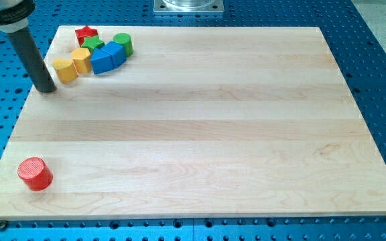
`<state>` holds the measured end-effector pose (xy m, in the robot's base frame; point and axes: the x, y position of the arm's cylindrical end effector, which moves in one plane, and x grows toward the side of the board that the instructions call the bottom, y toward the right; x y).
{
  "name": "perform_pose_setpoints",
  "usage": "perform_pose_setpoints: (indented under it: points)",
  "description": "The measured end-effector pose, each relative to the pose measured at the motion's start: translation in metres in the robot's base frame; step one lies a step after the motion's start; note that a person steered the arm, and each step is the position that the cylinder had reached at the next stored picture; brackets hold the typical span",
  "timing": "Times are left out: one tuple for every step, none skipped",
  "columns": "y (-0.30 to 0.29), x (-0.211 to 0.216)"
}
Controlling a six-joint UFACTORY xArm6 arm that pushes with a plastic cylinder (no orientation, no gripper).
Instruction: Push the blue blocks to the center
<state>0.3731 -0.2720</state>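
Blue blocks: two small blue blocks (pixel 108 57), seemingly painted wood, touching each other in the far-left cluster on the pale wooden board (pixel 200 134), well apart from its centre.
Neighbours: yellow blocks (pixel 72 65) touch them on the left; a green star block (pixel 92 45), green cylinder (pixel 123 43) and red block (pixel 86 35) sit just beyond.
My tip: the dark rod's end (pixel 46 88) rests left of the yellow blocks, close but apart; I have no claw, nothing is held.
Handling: I judge them light, stiff and easy-sliding, likely to twist if pushed off-centre; push from their far-left faces.
Stray: a red cylinder (pixel 35 174), near-left corner.
Writing: none readable.
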Motion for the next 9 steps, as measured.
perform_pose_setpoints:
  points:
    - [0.000, -0.030]
    - [0.012, -0.061]
    - [0.028, -0.086]
    - [0.046, -0.102]
    - [0.056, -0.105]
    - [0.062, -0.105]
    - [0.080, -0.085]
    - [0.105, -0.039]
    - [0.139, -0.034]
